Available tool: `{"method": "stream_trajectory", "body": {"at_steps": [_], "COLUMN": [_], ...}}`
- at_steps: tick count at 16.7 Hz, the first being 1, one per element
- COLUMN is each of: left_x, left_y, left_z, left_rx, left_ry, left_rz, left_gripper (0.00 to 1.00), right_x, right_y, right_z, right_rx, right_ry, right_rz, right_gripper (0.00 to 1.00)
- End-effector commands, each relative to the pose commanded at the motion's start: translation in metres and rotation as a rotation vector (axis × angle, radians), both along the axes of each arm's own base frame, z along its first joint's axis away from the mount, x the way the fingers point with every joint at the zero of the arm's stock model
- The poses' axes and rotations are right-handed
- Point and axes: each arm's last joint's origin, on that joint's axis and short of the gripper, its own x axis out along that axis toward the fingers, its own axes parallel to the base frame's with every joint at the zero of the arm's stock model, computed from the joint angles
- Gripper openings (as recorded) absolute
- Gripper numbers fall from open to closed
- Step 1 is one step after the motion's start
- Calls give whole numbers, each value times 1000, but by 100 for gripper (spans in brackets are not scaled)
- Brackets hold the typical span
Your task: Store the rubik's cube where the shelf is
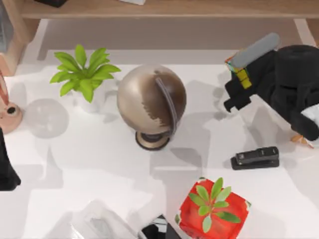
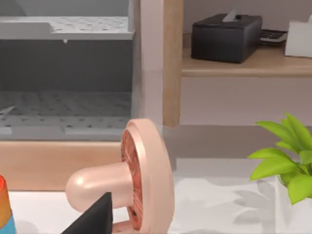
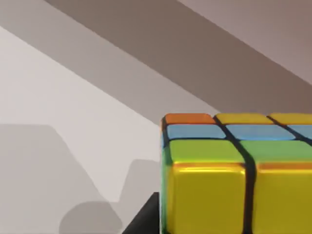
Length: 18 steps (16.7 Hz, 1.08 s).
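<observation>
Mid-carry: my right end effector [image 1: 238, 74] is clamped on the rubik's cube [image 1: 239, 71], held above the worktop's [image 1: 99, 159] right rear, just short of the shelf [image 1: 164, 8]; left arm parked at the left edge. Next move, I reckon: go forward over the shelf board, lower, release. Cube close up [image 3: 234, 175]: glossy yellow, green, blue and orange squares, black grid lines.

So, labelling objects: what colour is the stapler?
Black stapler; the top view shows it best.
</observation>
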Motion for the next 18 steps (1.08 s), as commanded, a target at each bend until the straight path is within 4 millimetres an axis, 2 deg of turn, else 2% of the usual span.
{"method": "stream_trajectory", "body": {"at_steps": [2, 4, 6, 11, 18], "left_x": [0, 0, 0, 0, 0], "left_y": [0, 0, 0, 0, 0], "left_z": [0, 0, 0, 0, 0], "left_rx": [0, 0, 0, 0, 0], "left_ry": [0, 0, 0, 0, 0], "left_rz": [0, 0, 0, 0, 0], "left_gripper": [100, 100, 100, 100, 100], "right_x": [-11, -14, -10, 11, 12], "right_y": [11, 13, 9, -18, -20], "right_z": [-19, -25, -19, 15, 17], "right_rx": [72, 161, 264, 482, 497], "right_ry": [-84, -179, -293, -548, -561], "right_rz": [-6, -45, -107, -253, -261], "right_gripper": [0, 0, 0, 0, 0]}}
